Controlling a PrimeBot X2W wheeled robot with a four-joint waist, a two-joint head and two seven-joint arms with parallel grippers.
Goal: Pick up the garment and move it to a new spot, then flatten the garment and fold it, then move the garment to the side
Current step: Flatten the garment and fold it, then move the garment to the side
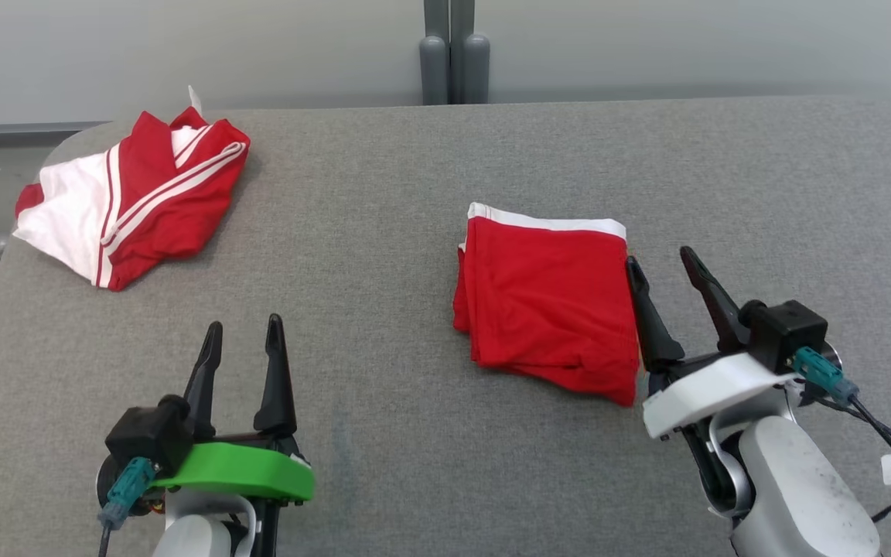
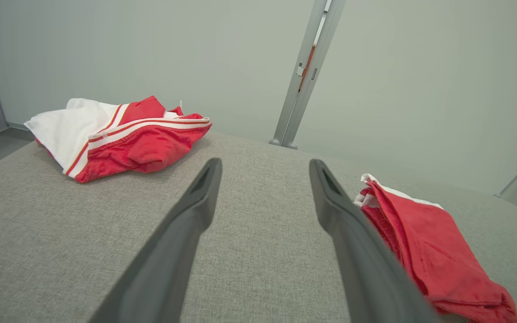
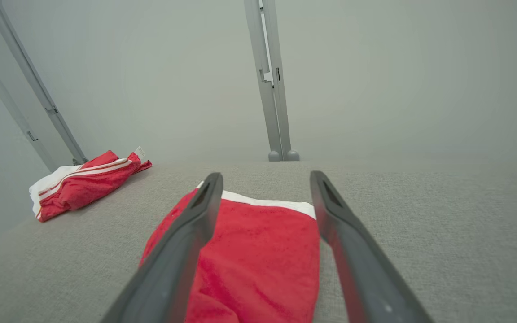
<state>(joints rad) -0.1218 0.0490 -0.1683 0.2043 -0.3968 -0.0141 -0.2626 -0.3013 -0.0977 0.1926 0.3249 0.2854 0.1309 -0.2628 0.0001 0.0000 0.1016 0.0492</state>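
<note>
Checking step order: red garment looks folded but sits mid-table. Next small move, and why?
Probably ease the right end effector left onto the right edge of the folded red garment and close. It stands open, empty, beside that edge; the garment lies near the middle of the table, not yet at the side.

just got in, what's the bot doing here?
Two-armed robot folding clothes on a grey table. A red garment lies folded in front of it. The right gripper sits at that garment's right edge, open and gripping nothing. The left gripper is open too, over bare table and apart from both pieces. A crumpled red-and-white garment lies at the far left corner.
</note>
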